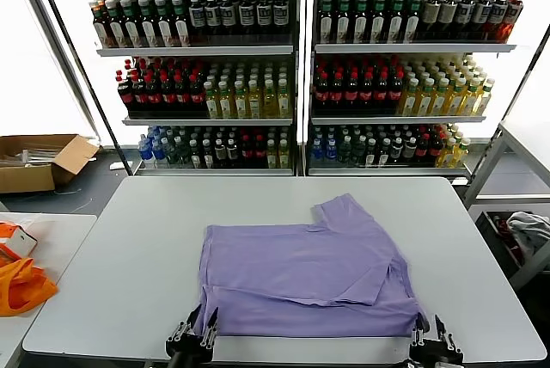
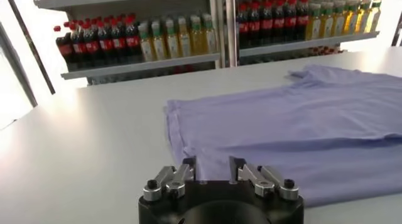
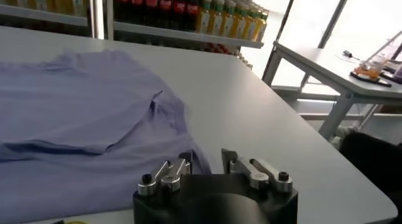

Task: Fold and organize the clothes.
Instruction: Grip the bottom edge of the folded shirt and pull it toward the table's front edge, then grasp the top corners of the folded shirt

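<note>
While the lavender T-shirt lies partly folded on the table, a folded long side along the table's near edge, the left end effector sits at the shirt's near-left corner and the right end effector at its near-right corner, both with fingers parted and holding nothing. To do the next fold well, I judge both should pinch the near corners evenly, lift together, and carry the folded side squarely toward the far side.

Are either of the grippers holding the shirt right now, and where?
Nothing held: left gripper and right gripper stand open at the T-shirt's near corners.
</note>
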Motion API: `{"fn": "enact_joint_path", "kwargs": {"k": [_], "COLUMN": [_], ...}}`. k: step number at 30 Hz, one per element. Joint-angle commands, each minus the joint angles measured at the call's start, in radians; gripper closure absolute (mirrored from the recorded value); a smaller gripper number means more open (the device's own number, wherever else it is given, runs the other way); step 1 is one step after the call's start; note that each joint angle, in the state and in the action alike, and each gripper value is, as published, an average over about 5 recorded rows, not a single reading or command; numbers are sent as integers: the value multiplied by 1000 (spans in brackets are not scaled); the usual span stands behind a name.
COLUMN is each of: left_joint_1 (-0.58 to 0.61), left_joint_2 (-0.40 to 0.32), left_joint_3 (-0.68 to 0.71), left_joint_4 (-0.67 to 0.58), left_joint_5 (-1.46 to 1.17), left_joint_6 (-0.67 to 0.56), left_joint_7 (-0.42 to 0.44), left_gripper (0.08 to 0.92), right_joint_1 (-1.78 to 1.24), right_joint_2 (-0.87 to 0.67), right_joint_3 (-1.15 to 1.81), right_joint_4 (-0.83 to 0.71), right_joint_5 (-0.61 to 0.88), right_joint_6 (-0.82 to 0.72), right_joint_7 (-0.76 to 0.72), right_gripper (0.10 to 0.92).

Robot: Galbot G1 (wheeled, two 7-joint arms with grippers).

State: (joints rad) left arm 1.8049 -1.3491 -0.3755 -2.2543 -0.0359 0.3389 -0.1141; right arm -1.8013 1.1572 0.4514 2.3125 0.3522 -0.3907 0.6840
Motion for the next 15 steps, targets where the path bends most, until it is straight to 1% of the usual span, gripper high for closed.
{"fn": "enact_joint_path", "kwargs": {"k": [1,5,7,8,11,15], "left_joint_1": [-32,-81,-125,-152,-233,-332], "left_joint_2": [-13,-35,-53,-59,-56,-26], "left_joint_3": [-16,-36,-38,-41,-47,-47], "left_joint_4": [-49,-43,-20,-10,19,71], "left_joint_5": [-7,-13,-15,-15,-16,-24], "left_joint_6": [-77,-134,-150,-152,-136,-93], "left_joint_7": [-14,-4,3,9,44,104], "left_gripper": [483,362,310,276,207,179], "right_joint_1": [55,142,185,204,272,419], "right_joint_2": [18,56,68,67,36,5], "right_joint_3": [84,171,199,206,205,201], "right_joint_4": [22,-80,-147,-174,-232,-303], "right_joint_5": [17,-36,-54,-46,-8,6], "right_joint_6": [63,238,289,293,292,254], "right_joint_7": [-8,-48,-79,-99,-184,-321], "right_gripper": [426,313,259,239,208,203]}}
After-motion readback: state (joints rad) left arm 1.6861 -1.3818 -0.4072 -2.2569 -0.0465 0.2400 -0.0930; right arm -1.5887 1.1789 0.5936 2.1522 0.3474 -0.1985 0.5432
